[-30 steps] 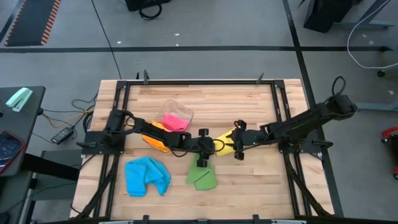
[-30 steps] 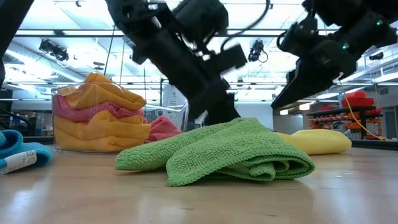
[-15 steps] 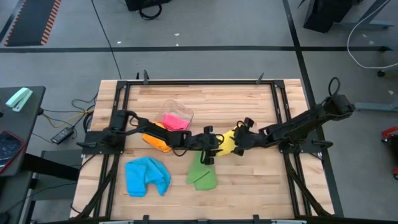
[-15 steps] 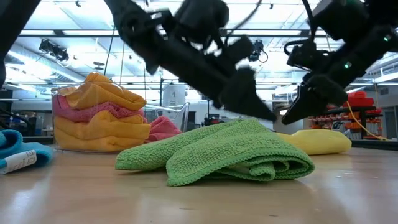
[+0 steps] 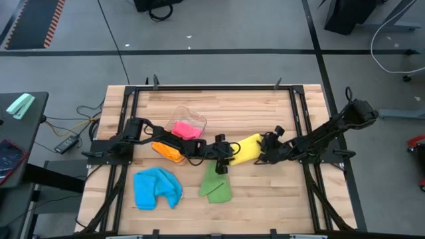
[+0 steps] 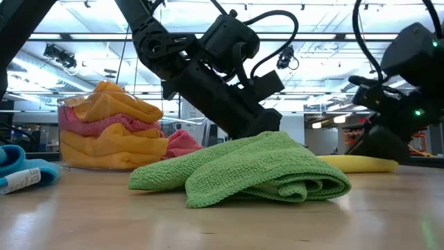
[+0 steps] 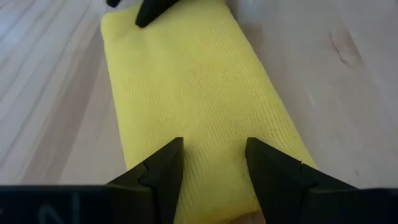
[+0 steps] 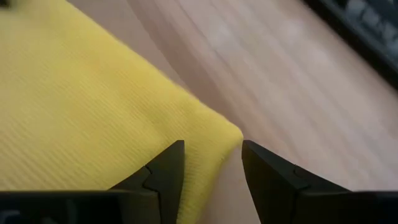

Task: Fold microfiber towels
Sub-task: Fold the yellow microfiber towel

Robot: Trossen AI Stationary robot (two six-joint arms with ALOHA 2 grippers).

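Yellow microfiber towel [image 5: 246, 147]: lay folded flat on the wooden desk [image 5: 265, 113].
Left tool [image 7: 210, 163]: fingers parted over it.
Right tool [image 8: 210, 160]: fingers parted at its corner.

Bright, even overhead ceiling light; wrist views soft, backgrounds blurred.

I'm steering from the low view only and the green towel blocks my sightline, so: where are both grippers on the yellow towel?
Observer: The left gripper sits over one end of the yellow towel, fingers apart with cloth showing between them.
Operator: And the right?
Observer: The right gripper is at the opposite end, its open fingers straddling a corner of the towel.
Operator: How does the towel lie?
Observer: From above it is a flat, narrow folded strip on the wooden table, beside the green towel.
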